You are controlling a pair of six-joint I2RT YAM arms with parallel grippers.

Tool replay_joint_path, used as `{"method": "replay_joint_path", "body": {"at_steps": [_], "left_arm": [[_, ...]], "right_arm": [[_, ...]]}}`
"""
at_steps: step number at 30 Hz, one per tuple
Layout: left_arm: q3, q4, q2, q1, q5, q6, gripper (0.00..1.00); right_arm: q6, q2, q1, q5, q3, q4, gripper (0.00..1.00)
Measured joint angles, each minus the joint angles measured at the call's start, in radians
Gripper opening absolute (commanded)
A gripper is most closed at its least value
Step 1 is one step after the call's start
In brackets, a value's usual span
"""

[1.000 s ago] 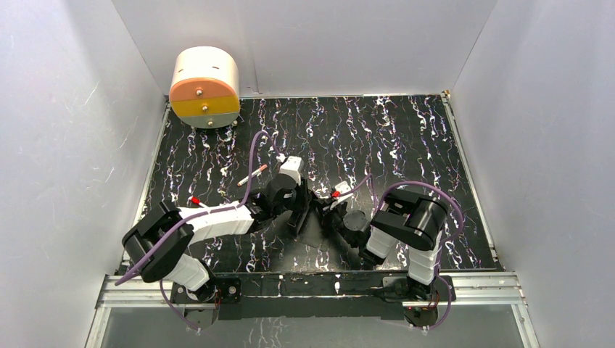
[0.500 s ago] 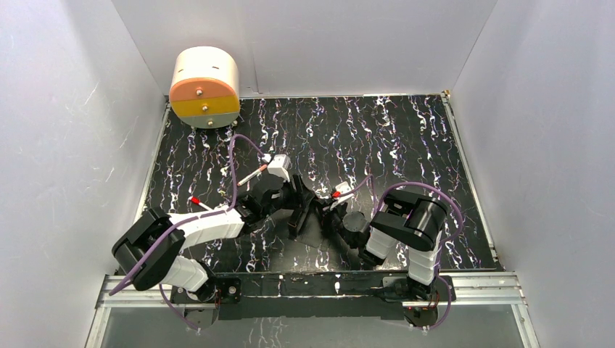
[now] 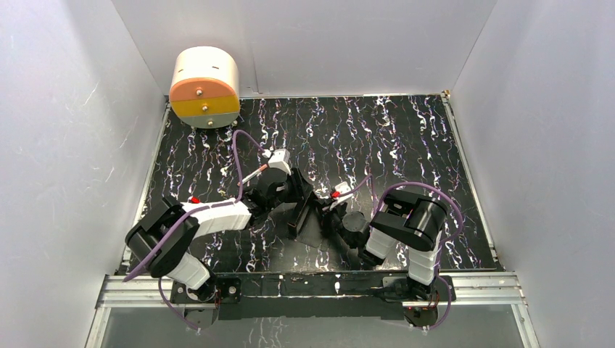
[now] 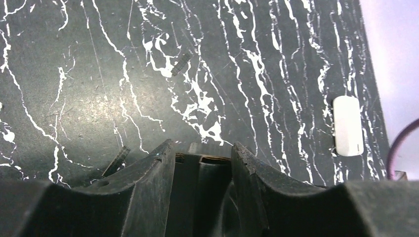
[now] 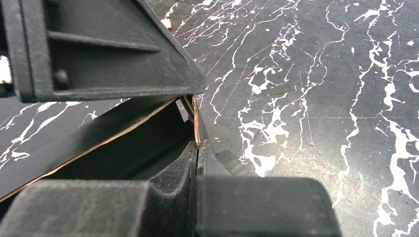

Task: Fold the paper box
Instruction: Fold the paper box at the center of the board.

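My left arm [image 3: 217, 216] has pulled its elbow in since half a second ago, wrist bent over the paper box [image 3: 299, 222] at mid-frame. The left gripper [image 4: 200, 158] straddles a matte black wall, half open; I can't tell if it grips. The right gripper [image 5: 197, 148] pinches a raised flap, fully closed.

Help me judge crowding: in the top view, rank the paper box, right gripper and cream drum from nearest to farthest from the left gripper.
1. paper box, at the left gripper fingers, mid-table.
2. right gripper, just right of the box.
3. cream drum, far-left corner, by the back wall.
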Motion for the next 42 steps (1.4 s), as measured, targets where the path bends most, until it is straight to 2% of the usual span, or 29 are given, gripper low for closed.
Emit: {"method": "replay_joint_path", "body": {"at_steps": [7, 9, 12, 16, 22, 29, 32, 35, 39, 42], "left_arm": [[0.015, 0.023, 0.053, 0.001, -0.008, -0.004, 0.36], [0.019, 0.030, 0.064, 0.001, -0.007, -0.004, 0.32], [0.022, 0.041, 0.069, 0.001, -0.005, -0.001, 0.22], [0.022, 0.055, 0.069, 0.002, -0.004, 0.003, 0.15], [0.020, 0.064, 0.069, 0.002, -0.012, 0.032, 0.13], [0.020, 0.071, 0.069, -0.005, -0.019, 0.062, 0.13], [0.020, 0.071, 0.068, -0.007, -0.026, 0.071, 0.13], [0.020, 0.073, 0.068, -0.010, -0.031, 0.079, 0.13], [0.020, 0.075, 0.069, -0.013, -0.035, 0.087, 0.13], [0.020, 0.075, 0.068, -0.013, -0.035, 0.087, 0.13]], "right_arm": [[-0.006, 0.001, 0.006, -0.011, 0.006, -0.004, 0.06], [-0.013, 0.002, 0.008, -0.013, 0.007, -0.003, 0.07], [-0.023, 0.003, 0.008, -0.015, 0.006, 0.000, 0.09], [-0.035, 0.004, 0.007, -0.018, -0.001, 0.004, 0.17], [-0.074, -0.014, 0.016, -0.071, -0.033, -0.024, 0.26], [-0.140, -0.149, 0.021, -0.111, -0.062, -0.085, 0.41], [-0.189, -0.254, 0.015, -0.140, -0.079, -0.166, 0.41], [-0.230, -0.389, -0.021, -0.204, -0.070, -0.314, 0.42], [-0.258, -0.518, -0.137, -0.330, -0.048, -0.479, 0.41], [-0.270, -0.542, -0.227, -0.414, -0.033, -0.566, 0.41]]}}
